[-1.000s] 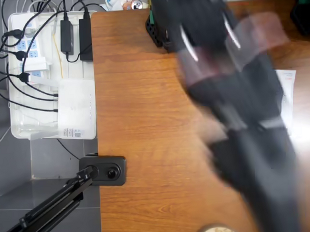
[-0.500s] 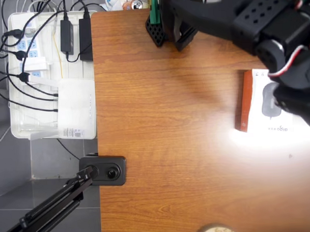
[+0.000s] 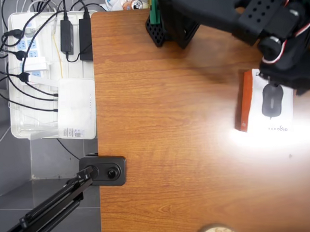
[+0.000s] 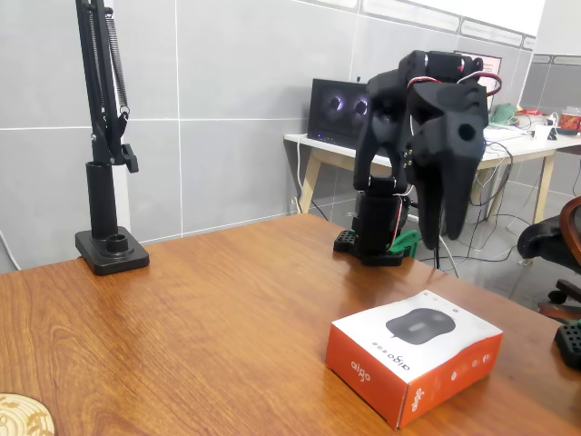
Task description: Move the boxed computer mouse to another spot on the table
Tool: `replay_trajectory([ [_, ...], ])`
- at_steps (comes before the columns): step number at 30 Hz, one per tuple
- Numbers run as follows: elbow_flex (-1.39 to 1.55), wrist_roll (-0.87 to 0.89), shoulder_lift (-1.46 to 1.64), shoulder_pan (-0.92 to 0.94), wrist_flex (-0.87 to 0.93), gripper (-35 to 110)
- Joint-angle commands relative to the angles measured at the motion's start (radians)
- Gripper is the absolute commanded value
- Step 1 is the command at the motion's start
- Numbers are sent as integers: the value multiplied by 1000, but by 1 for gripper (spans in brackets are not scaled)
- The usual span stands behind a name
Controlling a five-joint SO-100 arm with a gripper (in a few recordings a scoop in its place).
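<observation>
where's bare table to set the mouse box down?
Free: wide bare stretch of the table between the boxed computer mouse and the camera clamp. Crowded: far edge by the arm base, where the gripper hangs above the box.

- Grey tiled wall (image 4: 227, 109) at the back in the fixed view.
- White desk (image 4: 313, 145) on wooden legs there, carrying 1 dark monitor (image 4: 340, 111).
- Office chair (image 4: 549, 245) at the right edge.
- Grey floor (image 3: 46, 196) in the overhead view.
</observation>
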Motion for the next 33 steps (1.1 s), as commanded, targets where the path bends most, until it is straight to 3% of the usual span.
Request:
replay_trajectory([
  [1, -130, -6, -106, 0, 17, 44],
  [6, -486, 63, -414, 9, 212, 60],
  [12, -836, 132, -670, -6, 480, 65],
  [16, -868, 186, -762, -8, 425, 84],
  [19, -853, 202, -778, -8, 399, 87],
  [23, -675, 230, -715, -17, 181, 101],
  [33, -606, 227, -716, -55, 117, 103],
])
